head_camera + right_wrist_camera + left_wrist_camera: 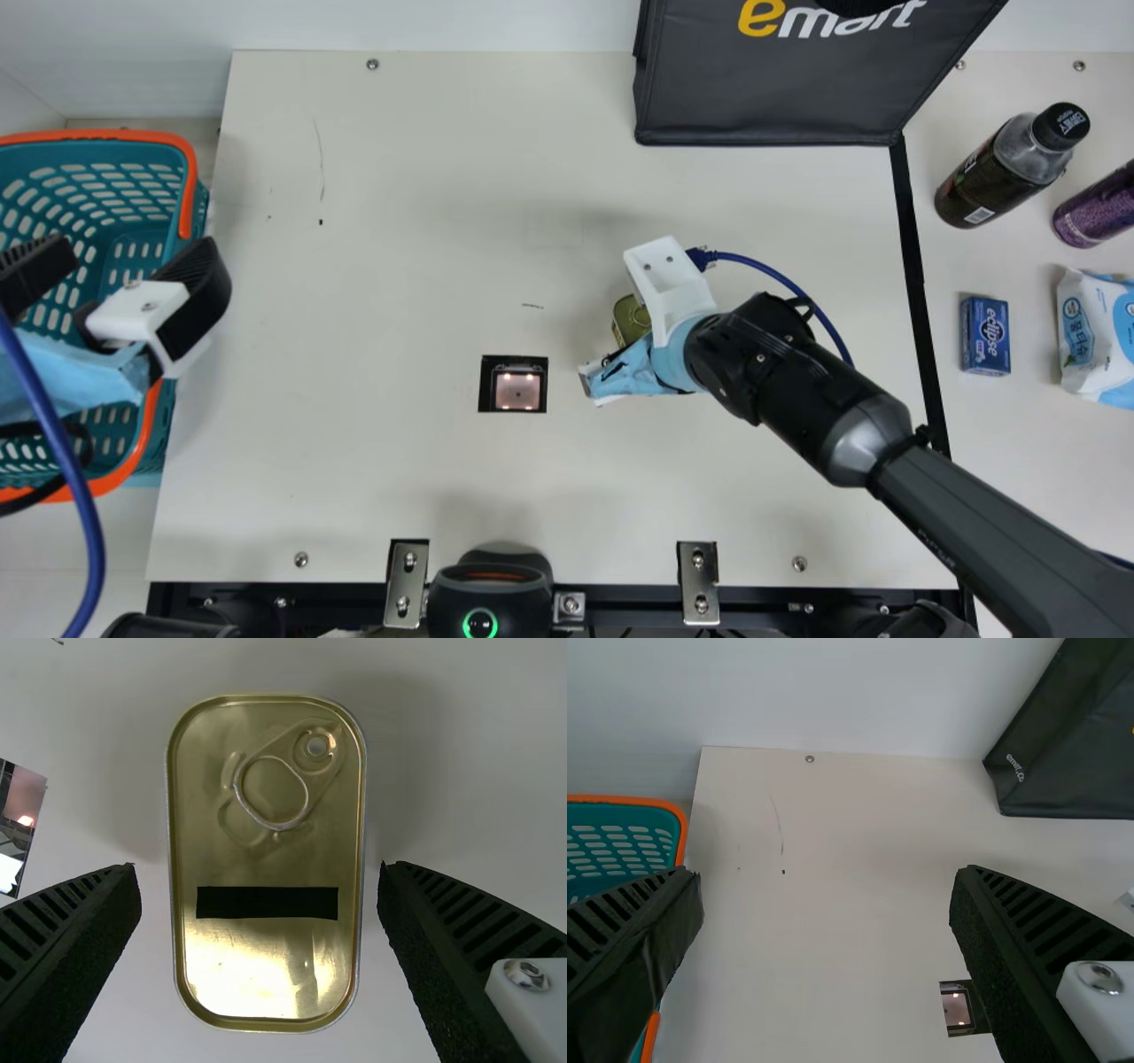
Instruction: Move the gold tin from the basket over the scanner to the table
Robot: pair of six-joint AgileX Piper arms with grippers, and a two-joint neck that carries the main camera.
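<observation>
The gold tin (631,321) lies on the cream table, to the right of the scanner window (514,385) and partly hidden by my right gripper (678,332). In the right wrist view the tin (266,961) shows its pull ring and a black strip; its long sides face the fingers of my right gripper (260,877), which stands open around it with a gap on each side. My left gripper (133,270) hangs open over the teal basket (184,186) at the far left. From its own wrist, the left gripper (827,881) has nothing between its fingers.
A dark bag (771,97) stands at the back. On the right are a dark bottle (1001,173), a purple bottle (1094,208), a blue box (985,335) and a white-and-blue pack (1090,337). A black device (490,589) sits at the front edge.
</observation>
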